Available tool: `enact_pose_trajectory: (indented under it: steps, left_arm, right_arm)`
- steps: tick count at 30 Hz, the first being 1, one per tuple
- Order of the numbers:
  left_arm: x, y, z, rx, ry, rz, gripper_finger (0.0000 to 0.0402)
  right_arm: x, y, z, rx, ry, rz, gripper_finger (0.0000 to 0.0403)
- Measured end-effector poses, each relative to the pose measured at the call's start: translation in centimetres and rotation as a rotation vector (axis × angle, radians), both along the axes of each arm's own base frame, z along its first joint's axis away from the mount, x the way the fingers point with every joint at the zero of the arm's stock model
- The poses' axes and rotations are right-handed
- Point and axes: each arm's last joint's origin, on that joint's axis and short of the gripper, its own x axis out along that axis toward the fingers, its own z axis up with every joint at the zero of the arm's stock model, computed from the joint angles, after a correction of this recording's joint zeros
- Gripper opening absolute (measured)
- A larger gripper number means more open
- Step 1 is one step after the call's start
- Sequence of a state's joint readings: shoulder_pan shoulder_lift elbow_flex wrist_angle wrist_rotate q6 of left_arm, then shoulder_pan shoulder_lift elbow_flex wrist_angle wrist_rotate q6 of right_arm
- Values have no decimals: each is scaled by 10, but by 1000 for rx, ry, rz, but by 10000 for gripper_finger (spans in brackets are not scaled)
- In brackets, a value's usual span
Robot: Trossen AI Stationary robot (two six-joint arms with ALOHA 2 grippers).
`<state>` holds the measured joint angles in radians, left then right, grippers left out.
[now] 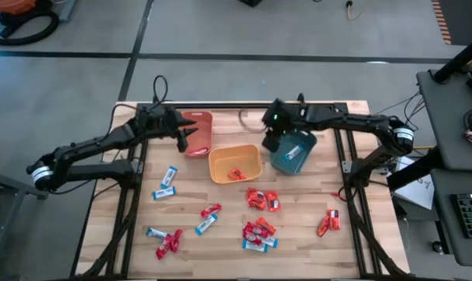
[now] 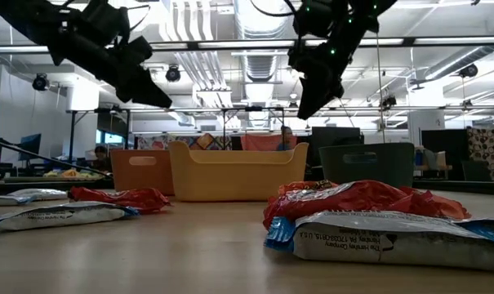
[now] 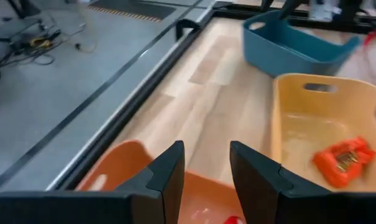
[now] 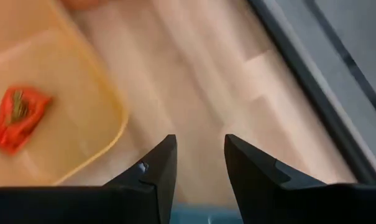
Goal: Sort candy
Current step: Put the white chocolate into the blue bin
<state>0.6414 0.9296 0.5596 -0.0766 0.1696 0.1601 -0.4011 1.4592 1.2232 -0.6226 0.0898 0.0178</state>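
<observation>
The wooden table (image 1: 298, 242) carries three bins along its twelve o'clock side: orange bin (image 1: 198, 133) at eleven, yellow bin (image 1: 236, 164) centred, teal bin (image 1: 292, 152) at one. The left gripper (image 1: 181, 139) hangs over the orange bin, the right gripper (image 1: 273, 142) by the teal bin's far-left corner; both have their fingers parted with nothing between them. Most candy (image 1: 259, 232) lies scattered from four to eight o'clock, one orange packet (image 1: 236, 174) already in the yellow bin. The risk, as I judge it: overlapping wrappers near six o'clock could yield a double pick, dropping a wrong kind into a bin.
</observation>
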Motion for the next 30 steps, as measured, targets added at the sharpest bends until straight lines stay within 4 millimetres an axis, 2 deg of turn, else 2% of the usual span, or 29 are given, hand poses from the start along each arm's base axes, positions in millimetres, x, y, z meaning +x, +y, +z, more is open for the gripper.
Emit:
enact_pose_trajectory:
  steps: [5,12,22,26,30]
  left_arm:
    - [-1,8,-4,-108,134,37,113]
    - [-1,7,-1,-263,327,40,113]
    - [-17,-14,24,-518,452,0,113]
    - [-27,-30,22,-709,504,5,113]
    - [-34,-43,11,-845,572,77,113]
  right_arm:
    - [-12,-34,4,-32,-56,-36,129]
    - [-17,-54,9,-99,-101,-25,120]
    - [-18,-56,10,-137,-89,18,121]
    - [-20,-55,7,-117,-59,20,117]
    - [-20,-55,7,-115,-57,33,117]
